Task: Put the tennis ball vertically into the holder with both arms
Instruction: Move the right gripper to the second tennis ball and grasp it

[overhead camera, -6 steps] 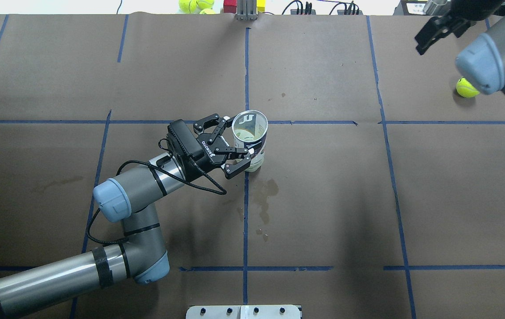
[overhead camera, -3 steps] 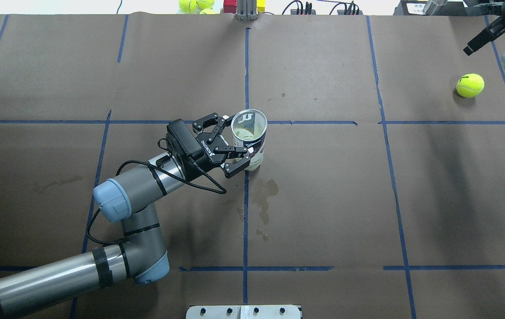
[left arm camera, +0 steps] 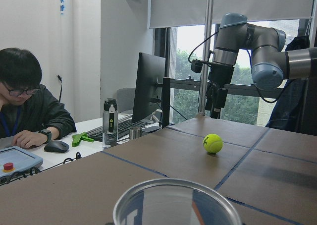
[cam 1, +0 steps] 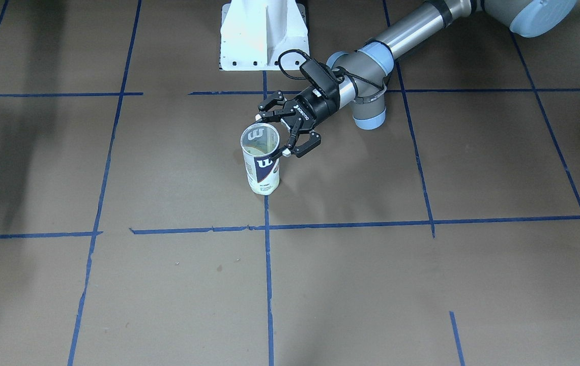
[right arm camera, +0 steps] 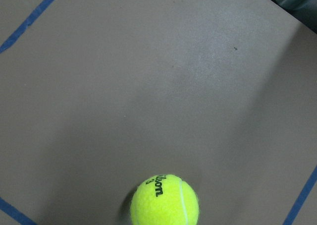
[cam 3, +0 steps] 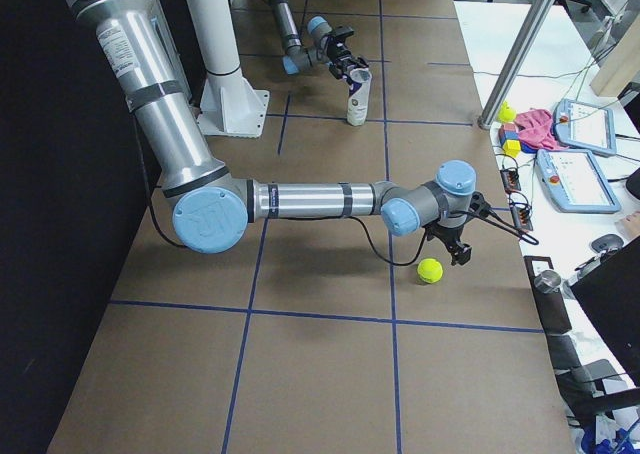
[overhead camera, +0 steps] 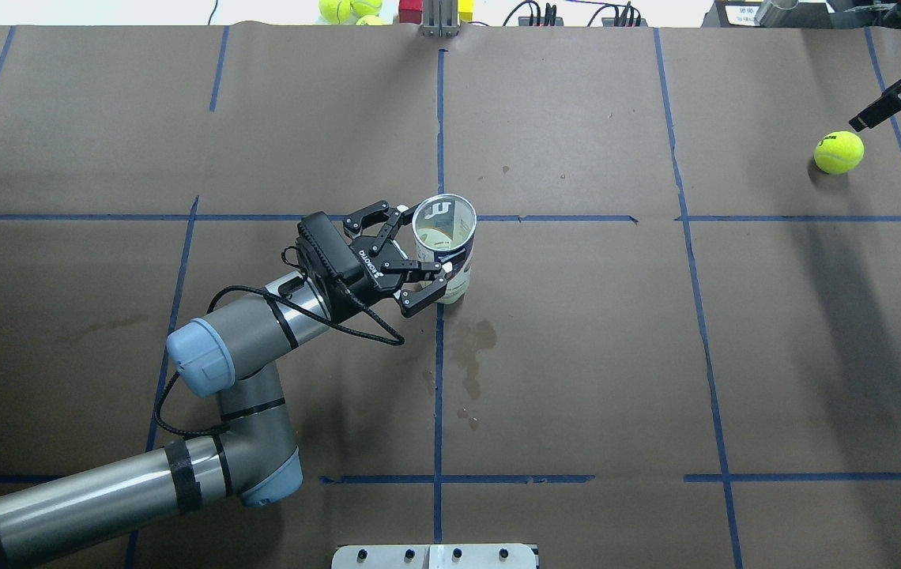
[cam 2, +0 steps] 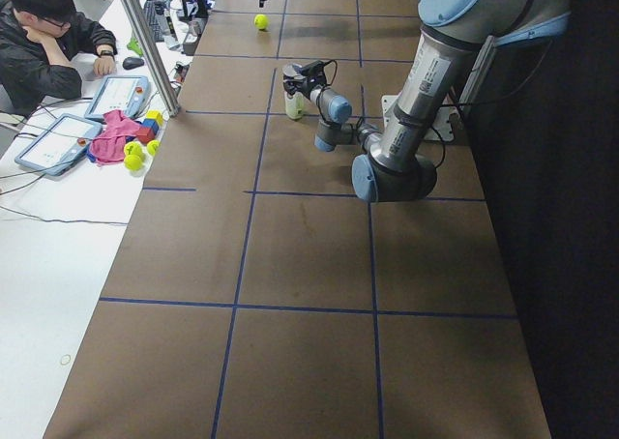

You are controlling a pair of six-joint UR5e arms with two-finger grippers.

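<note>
The holder [overhead camera: 445, 245] is a clear can with a white and navy label. It stands upright near the table's middle and also shows in the front view [cam 1: 261, 161]. My left gripper [overhead camera: 424, 251] is shut on the holder from its left side, one finger on each side of it. The tennis ball [overhead camera: 838, 152] lies on the table at the far right. My right gripper [overhead camera: 864, 121] hangs just above and beyond the ball, pointing down, jaws apart and empty. The right wrist view shows the ball [right arm camera: 165, 200] at the bottom, with no fingers in view.
The white bolted pedestal [cam 1: 262, 35] stands at the robot's base. Spare tennis balls [overhead camera: 348, 9] and coloured blocks lie past the far edge. A darker stain [overhead camera: 474, 348] marks the paper near the holder. An operator [cam 2: 39, 33] sits at a side desk with tablets.
The right arm has swung away to the right, uncovering the ball, and its gripper has come down near the ball. The left gripper and holder have stayed put.
</note>
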